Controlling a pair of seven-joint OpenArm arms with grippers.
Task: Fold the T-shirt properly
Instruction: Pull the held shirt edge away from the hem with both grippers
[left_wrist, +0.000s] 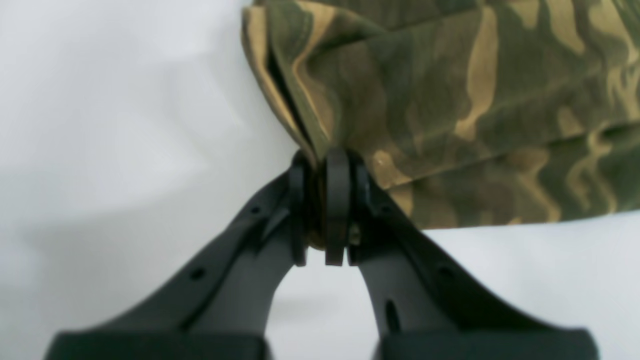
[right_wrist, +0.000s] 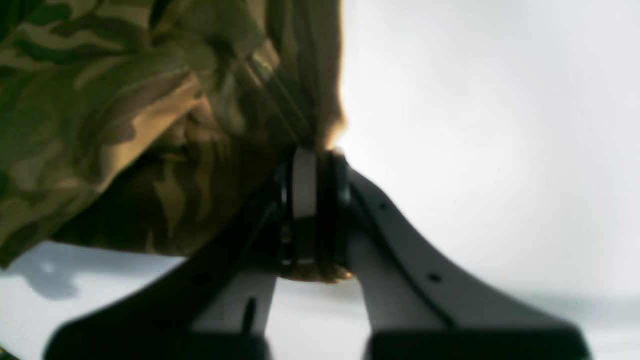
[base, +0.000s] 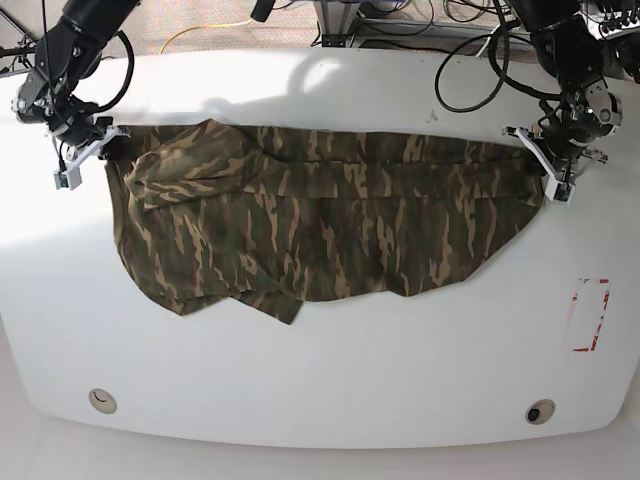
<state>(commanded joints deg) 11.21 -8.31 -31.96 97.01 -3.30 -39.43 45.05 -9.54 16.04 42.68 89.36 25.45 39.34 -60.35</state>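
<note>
The T-shirt (base: 310, 235) lies spread across the upper middle of the white table (base: 330, 390), stretched sideways between both arms, its top edge drawn in a near-straight line and its lower edge hanging uneven, with a folded flap at the base view's upper left. The left claw (left_wrist: 325, 200) is clenched on a bunched corner of the fabric; layered edges show just above its fingertips. The right claw (right_wrist: 312, 200) is likewise clamped on a gathered corner, cloth pinched between its fingers and protruding below them. A red-outlined rectangle (base: 590, 315) is marked on the table, well apart from the garment.
</note>
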